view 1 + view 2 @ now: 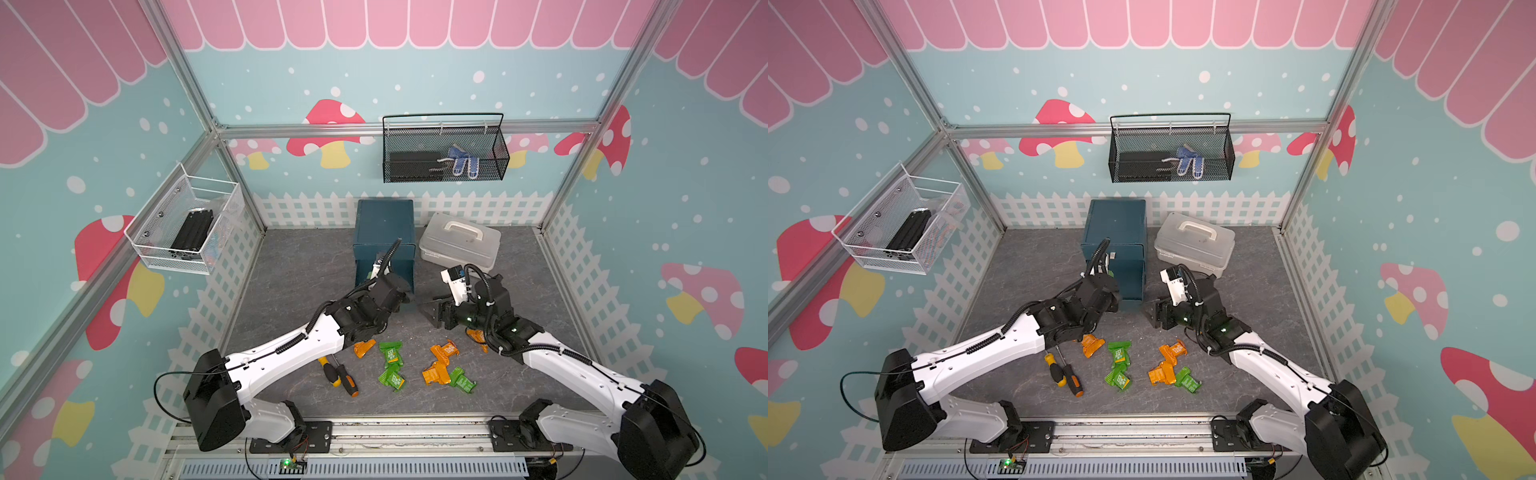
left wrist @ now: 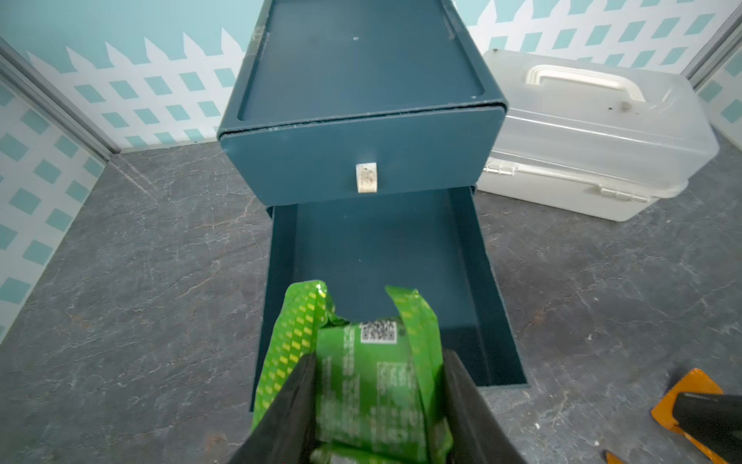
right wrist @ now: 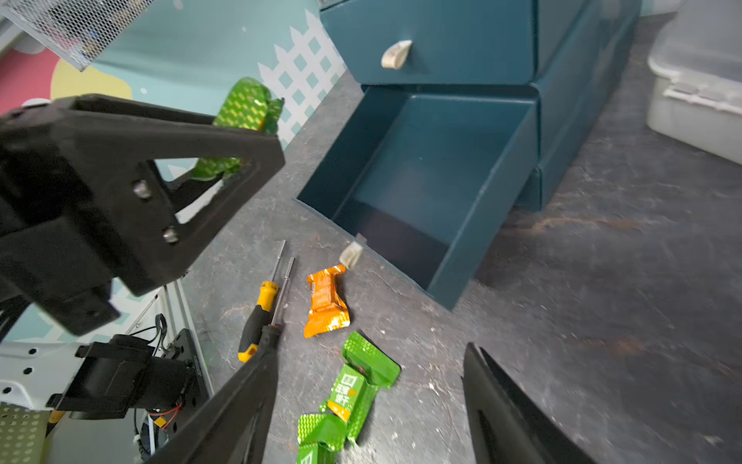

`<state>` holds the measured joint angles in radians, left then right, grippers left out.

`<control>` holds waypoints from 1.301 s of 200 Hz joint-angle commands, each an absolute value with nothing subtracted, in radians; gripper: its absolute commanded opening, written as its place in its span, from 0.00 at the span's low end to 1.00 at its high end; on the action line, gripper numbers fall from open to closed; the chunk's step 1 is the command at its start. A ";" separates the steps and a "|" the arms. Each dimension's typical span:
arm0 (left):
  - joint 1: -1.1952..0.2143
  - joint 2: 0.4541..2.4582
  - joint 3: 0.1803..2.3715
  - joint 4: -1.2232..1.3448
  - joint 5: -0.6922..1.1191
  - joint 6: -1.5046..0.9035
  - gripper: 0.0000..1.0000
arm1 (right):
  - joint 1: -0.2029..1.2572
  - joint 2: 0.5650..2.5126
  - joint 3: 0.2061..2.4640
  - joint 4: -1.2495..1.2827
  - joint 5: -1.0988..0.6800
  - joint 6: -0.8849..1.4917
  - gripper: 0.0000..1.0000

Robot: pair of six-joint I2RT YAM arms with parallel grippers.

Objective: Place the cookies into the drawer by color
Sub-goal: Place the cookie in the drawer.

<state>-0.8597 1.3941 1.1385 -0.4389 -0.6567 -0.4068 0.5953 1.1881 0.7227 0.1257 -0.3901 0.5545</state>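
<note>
Left wrist view gives the clearest look. A green cookie (image 2: 373, 373) is pinched between the fingers of the left gripper (image 2: 379, 357), above the front end of the pulled-out drawer (image 2: 385, 257). That drawer sits just under the shut top one of the teal cabinet (image 2: 361, 152). The frame edge cuts off the packet's near end.

In both top views the left arm's wrist covers that gripper, and only a sliver of the green cookie (image 1: 369, 274) shows. The right wrist view alone shows the open drawer's pale tab handle (image 3: 351, 255).

The right gripper (image 3: 369, 341) hovers with its jaws spread wide, near the loose cookies (image 1: 390, 353), green and orange, on the table (image 1: 291, 291). Two screwdrivers (image 1: 338, 376) lie beside them. One orange cookie (image 1: 478, 336) is half hidden under the right arm. A grey case (image 1: 459, 243) stands beside the cabinet.
</note>
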 commanded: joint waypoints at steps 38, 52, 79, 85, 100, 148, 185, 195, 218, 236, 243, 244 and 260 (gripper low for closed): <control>-0.720 1.474 1.192 -0.488 -0.491 -0.323 0.27 | 0.660 1.356 0.874 0.172 -0.410 0.543 0.75; -0.685 1.510 1.203 -0.480 -0.453 -0.318 0.26 | 0.664 1.383 0.895 0.168 -0.399 0.543 0.74; -0.643 1.587 1.232 -0.468 -0.416 -0.305 0.26 | 0.667 1.410 0.914 0.153 -0.383 0.540 0.74; -0.640 1.603 1.240 -0.472 -0.423 -0.305 0.26 | 0.667 1.408 0.913 0.144 -0.372 0.538 0.74; -0.640 1.637 1.257 -0.477 -0.453 -0.309 0.26 | 0.668 1.393 0.899 0.132 -0.341 0.532 0.73; -0.634 1.712 1.293 -0.492 -0.463 -0.314 0.29 | 0.668 1.303 0.831 0.115 -0.302 0.523 0.73; -0.633 1.753 1.303 -0.498 -0.462 -0.327 0.29 | 0.668 1.211 0.772 0.024 -0.231 0.518 0.73; -0.633 1.758 1.299 -0.496 -0.469 -0.327 0.29 | 0.668 1.181 0.755 -0.038 -0.190 0.533 0.73; -0.631 1.772 1.308 -0.509 -0.489 -0.328 0.32 | 0.679 1.084 0.712 -0.282 -0.007 0.616 0.74; -0.632 1.779 1.316 -0.519 -0.485 -0.327 0.36 | 0.685 1.011 0.686 -0.449 0.062 0.648 0.74; -0.632 1.780 1.318 -0.516 -0.489 -0.329 0.36 | 0.692 0.980 0.662 -0.466 0.056 0.665 0.74; -0.631 1.781 1.318 -0.516 -0.489 -0.328 0.36 | 0.692 0.976 0.659 -0.469 0.055 0.667 0.74; -0.632 1.788 1.326 -0.517 -0.485 -0.320 0.36 | 0.733 0.939 0.634 -0.567 0.069 0.708 0.73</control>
<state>-0.6365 1.7641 1.2869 -0.4973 -0.4603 -0.3290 0.6868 0.9894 0.6724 -0.3302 -0.0227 0.6174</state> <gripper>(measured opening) 0.413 0.732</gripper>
